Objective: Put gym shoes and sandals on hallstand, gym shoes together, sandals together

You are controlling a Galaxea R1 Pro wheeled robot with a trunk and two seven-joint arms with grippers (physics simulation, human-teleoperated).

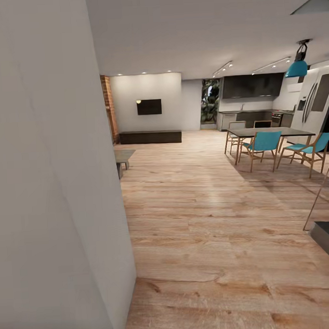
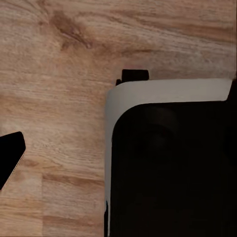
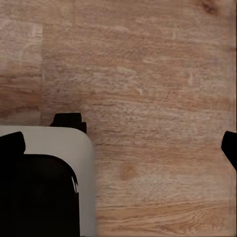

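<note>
The left finger (image 2: pixel 11 157) and both right fingers (image 3: pixel 12 143) are dark tips at the frame edges with nothing between them, so the right gripper looks spread wide; the left's spread cannot be told. Beneath both lie the floor (image 3: pixel 148 98) and the robot's white-edged base (image 2: pixel 163 94). Ahead, the planks run past a wall (image 1: pixel 50 190) toward a table (image 1: pixel 269 131) with teal chairs (image 1: pixel 265 143).

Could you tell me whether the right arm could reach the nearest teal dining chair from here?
Probably not: the nearest teal dining chair stands far across the light wood-plank floor, by the dark dining table, while the right wrist view looks straight down at floor beside the robot's base.
</note>
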